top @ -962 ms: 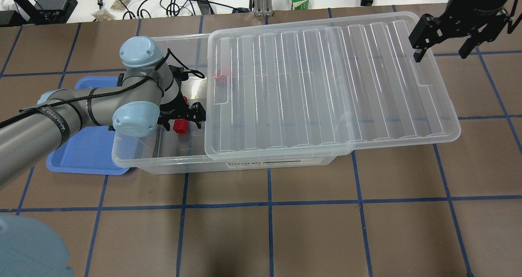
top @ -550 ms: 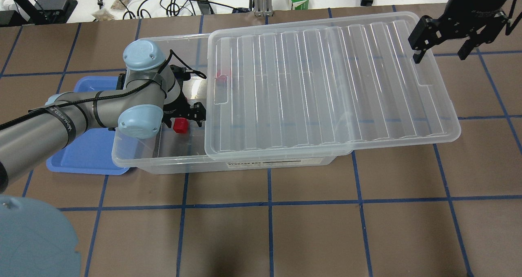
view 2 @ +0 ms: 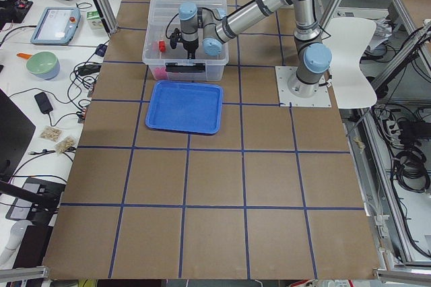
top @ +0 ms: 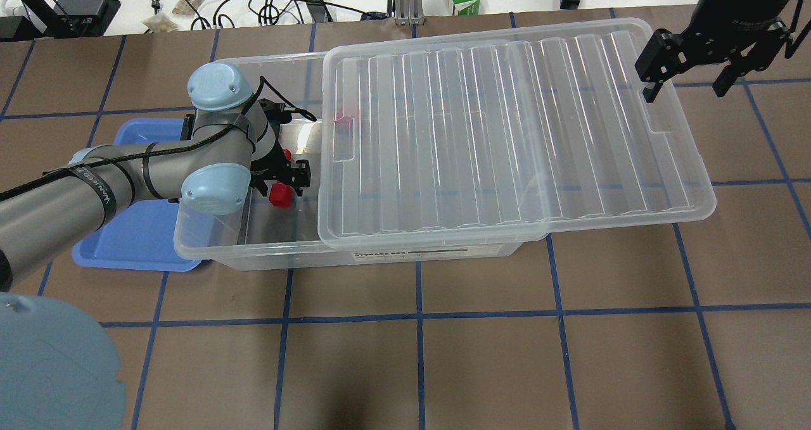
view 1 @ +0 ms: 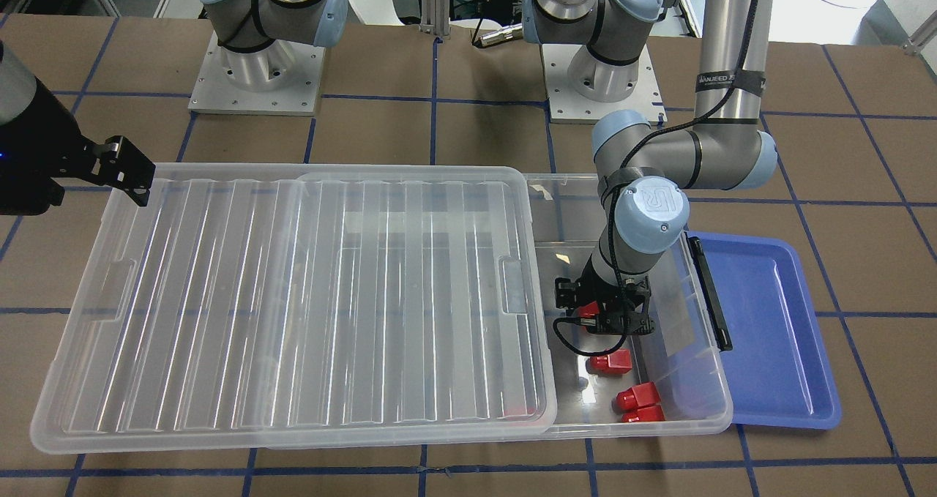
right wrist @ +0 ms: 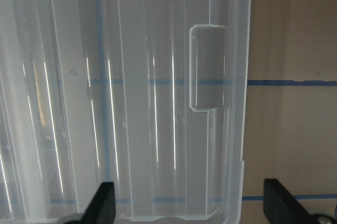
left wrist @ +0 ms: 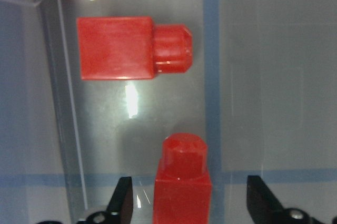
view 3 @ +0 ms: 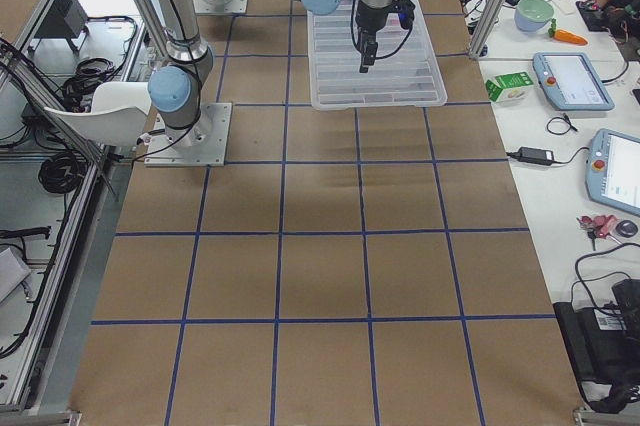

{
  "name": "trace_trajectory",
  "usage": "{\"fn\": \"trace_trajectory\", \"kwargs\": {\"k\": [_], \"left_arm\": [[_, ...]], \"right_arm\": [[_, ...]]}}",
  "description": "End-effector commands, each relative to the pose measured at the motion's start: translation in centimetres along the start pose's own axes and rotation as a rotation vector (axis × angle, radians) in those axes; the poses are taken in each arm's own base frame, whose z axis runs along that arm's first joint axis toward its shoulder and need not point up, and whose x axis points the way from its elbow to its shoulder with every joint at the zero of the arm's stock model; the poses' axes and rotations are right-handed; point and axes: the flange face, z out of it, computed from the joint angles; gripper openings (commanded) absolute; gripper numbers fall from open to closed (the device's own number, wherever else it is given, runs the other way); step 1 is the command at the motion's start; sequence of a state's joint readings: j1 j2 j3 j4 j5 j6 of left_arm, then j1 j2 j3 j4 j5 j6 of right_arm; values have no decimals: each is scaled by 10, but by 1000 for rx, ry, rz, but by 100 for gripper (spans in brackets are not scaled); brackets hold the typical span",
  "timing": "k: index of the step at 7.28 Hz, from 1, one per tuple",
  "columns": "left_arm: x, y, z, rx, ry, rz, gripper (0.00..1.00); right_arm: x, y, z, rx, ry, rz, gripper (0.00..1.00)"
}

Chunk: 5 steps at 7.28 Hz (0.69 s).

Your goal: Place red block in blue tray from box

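Red block (left wrist: 182,182), left wrist view: it lies on the box floor, stub pointing away, between the spread fingers of the left gripper (left wrist: 192,200). A gap shows on each side, so the claw is open and grips nothing. A spare block (left wrist: 131,48) lies farther off.
Front-facing view: the left gripper hangs low inside the uncovered end of the box (view 1: 578,204). The lid (view 1: 293,299) covers the rest. The blue tray (view 1: 776,321) sits outside, just beside the latch bar (view 1: 710,292), with no block in it.
Overhead view: the right gripper (top: 685,88) hovers over the lid's far right corner.
Right wrist view: its fingers stand wide apart, holding nothing, and the lid is below them.
Side views: too small for us to add anything.
Step in hand: we judge this to be the final lining-up before the grasp.
Next move: we would close squarely on the block's flat sides, lift it above the box wall, then carry it left over the latch end to the tray.
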<state>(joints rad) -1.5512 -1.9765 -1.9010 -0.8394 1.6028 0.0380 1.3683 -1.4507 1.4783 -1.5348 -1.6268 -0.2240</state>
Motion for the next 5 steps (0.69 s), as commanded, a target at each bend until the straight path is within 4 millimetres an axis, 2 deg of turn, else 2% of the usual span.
{"fn": "trace_trajectory", "kwargs": {"k": [1, 2, 3, 4, 5], "left_arm": [[-3, 0, -6, 7, 1, -17, 0], [-3, 0, -3, 0, 0, -20, 0], [-3, 0, -12, 13, -1, -25, 0], [-4, -3, -30, 32, -1, -27, 0], [-7, -6, -62, 29, -1, -30, 0]], "right_arm": [[0, 0, 0, 1, 1, 0, 100], [0, 0, 1, -1, 1, 0, 100], [1, 0, -3, 4, 5, 0, 100], [0, 0, -3, 2, 1, -1, 100], [0, 0, -3, 3, 3, 0, 100]]}}
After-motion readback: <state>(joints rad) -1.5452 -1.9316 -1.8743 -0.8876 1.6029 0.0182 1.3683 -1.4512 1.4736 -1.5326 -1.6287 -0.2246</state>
